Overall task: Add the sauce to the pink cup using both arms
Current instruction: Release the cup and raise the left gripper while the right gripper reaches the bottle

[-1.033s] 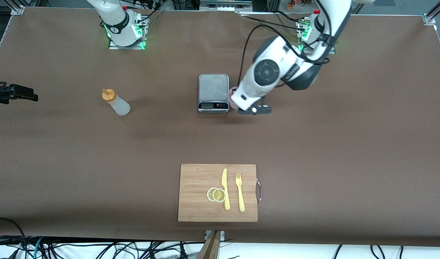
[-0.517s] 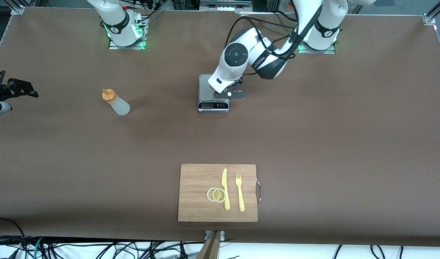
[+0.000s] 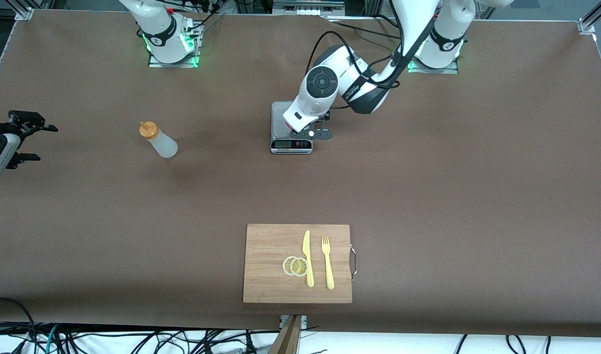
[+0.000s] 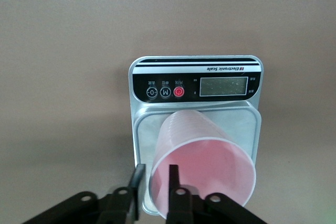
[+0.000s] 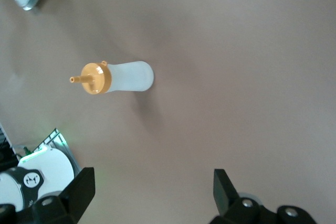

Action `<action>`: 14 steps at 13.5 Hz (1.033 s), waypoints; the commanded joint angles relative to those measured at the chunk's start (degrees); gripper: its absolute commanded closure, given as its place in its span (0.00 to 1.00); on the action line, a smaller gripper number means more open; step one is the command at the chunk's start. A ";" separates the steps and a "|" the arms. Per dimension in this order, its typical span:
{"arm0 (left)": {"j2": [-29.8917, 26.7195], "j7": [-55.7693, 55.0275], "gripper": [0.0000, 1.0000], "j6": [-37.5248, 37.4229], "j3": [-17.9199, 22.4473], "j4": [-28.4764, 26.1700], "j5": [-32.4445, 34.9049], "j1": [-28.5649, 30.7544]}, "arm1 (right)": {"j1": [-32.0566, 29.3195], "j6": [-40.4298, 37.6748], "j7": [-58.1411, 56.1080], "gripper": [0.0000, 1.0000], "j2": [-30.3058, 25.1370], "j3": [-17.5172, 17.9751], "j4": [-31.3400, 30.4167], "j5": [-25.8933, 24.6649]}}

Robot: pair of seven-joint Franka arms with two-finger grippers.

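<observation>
Over the scale (image 3: 291, 125) platform: left gripper (image 4: 155, 184), jaws opening around rim of pink cup (image 4: 203, 163), cup standing on the steel plate; toward right arm's end of table: right gripper (image 5: 152, 192), jaws wide apart, in air w/ nothing held; sauce (image 3: 158, 139) lying on its side on table (image 3: 428, 196), well apart from scale.

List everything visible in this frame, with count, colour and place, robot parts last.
Sauce bottle: one, whitish with orange cap, lying on its side on the table toward the right arm's end.
Pink cup: one, pale pink, standing on the scale.
Scale: one, silver with black panel, mid-table.
Cutting board: one, wooden, nearest the front camera.
Knife: one, yellow, on the board.
Fork: one, yellow, beside the knife.
Lemon slices: two, yellow, overlapping on the board.
Left gripper: black, opening around the cup's rim.
Right gripper: black, open, moving at the table's edge.
</observation>
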 commanded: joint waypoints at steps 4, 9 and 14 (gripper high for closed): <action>-3.02 2.05 0.00 -4.46 0.53 1.97 0.00 0.65 | -2.51 -5.47 -13.56 0.00 5.91 0.33 0.49 9.60; -4.08 4.41 0.00 -19.93 0.18 13.30 -0.35 9.68 | -5.32 -7.15 -19.20 0.00 8.82 0.33 -4.33 15.58; -3.82 26.35 0.00 -23.81 1.58 13.49 5.51 28.21 | -6.38 -7.42 -21.93 0.00 9.35 0.42 -9.00 21.30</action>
